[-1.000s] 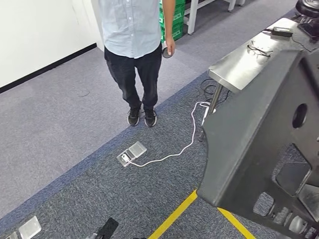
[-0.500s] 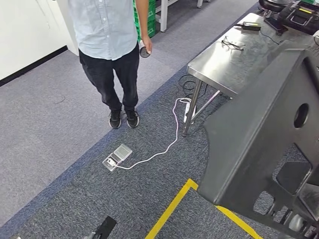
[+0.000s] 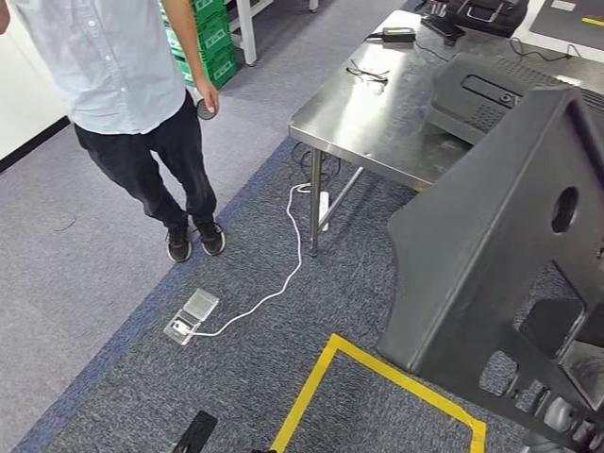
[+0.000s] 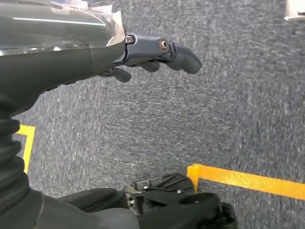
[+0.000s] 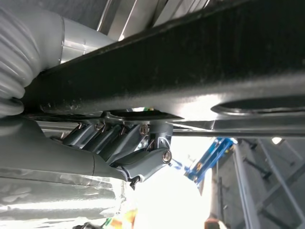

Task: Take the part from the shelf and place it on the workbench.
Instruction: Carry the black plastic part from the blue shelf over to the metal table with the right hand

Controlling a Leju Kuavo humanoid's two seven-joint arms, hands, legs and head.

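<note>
Black part (image 3: 492,245) gripped by right hand (image 5: 122,148) — beside workbench (image 3: 370,123)

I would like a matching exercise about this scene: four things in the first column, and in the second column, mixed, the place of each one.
Things:
1. black part
2. glasses
3. white cable
4. green crates

Places:
A. on the steel workbench, toward its far end
B. lying across the grey carpet, from under the workbench to a floor socket
C. behind the standing person
D. held up at the robot's right side, by the right hand

Pairs: 1-D, 2-A, 3-B, 4-C
</note>
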